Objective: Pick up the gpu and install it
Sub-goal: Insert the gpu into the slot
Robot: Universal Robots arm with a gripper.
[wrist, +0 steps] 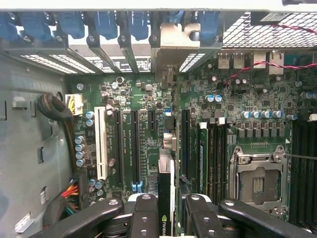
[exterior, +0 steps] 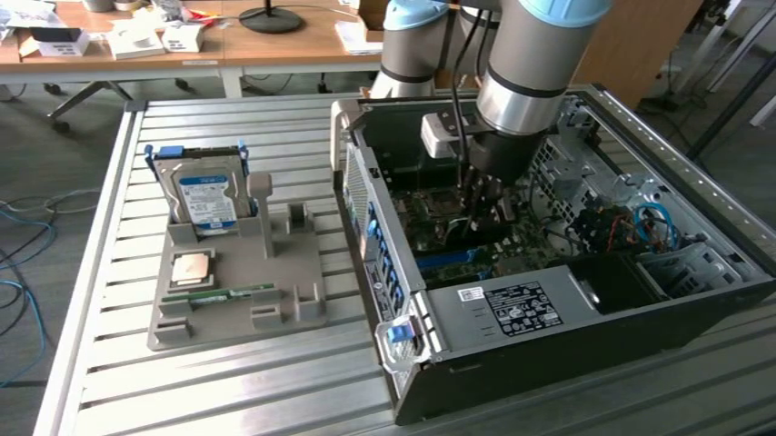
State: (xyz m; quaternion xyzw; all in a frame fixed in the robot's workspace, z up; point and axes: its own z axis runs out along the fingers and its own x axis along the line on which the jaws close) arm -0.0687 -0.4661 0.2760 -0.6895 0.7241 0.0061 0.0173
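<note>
Gpu [wrist: 166, 186] edge-on in pincer [wrist: 171, 214], lengthwise along slots [wrist: 134, 144]

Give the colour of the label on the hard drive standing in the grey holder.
Blue label; the exterior view shows it best.

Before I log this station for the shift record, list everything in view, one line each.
table: one, silvery slats, under everything
computer case: one, black, open, on the table, exterior view's right
motherboard: one, green, inside the case
gpu: one, dark edge, silvery bracket, upright at the motherboard slots
holder: one, grey, on the table, exterior view's left of the case
hard drive: one, silver with blue label, standing in the holder
memory stick: one, green, lying in the holder
processor chip: one, tan-silver, lying in the holder
arm: one, silver and light blue, reaching into the case
hand: one, black, closed on the gpu
</note>
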